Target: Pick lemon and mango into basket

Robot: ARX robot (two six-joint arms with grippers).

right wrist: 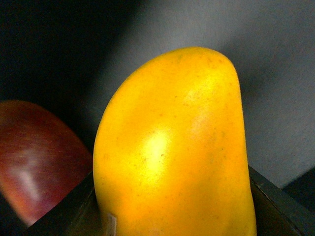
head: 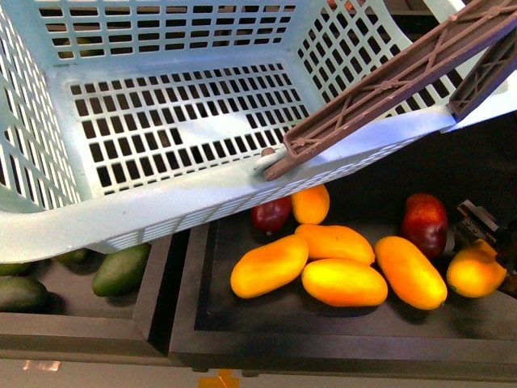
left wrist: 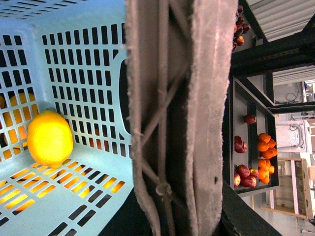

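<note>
The aqua basket [head: 161, 206] hangs tilted over the fruit trays, filling the upper front view. My left gripper [left wrist: 172, 216] is shut on its brownish handle [left wrist: 167, 98], which fills the middle of the left wrist view. The lemon [left wrist: 49, 138] lies inside the basket against a slotted wall; the front view does not show it. At the far right of the black tray, my right gripper [head: 485, 242] is shut on a mango [head: 475, 271]. That mango [right wrist: 172, 147] fills the right wrist view, with dark fingers [right wrist: 74, 206] at its sides.
Several more mangoes [head: 343, 281] and two red fruits [head: 425, 222] lie in the black tray [head: 323, 335]. Green avocados [head: 121, 271] sit in the tray to the left. A black shelf [left wrist: 253, 98] with red fruits and mandarins [left wrist: 266, 145] stands beyond the basket.
</note>
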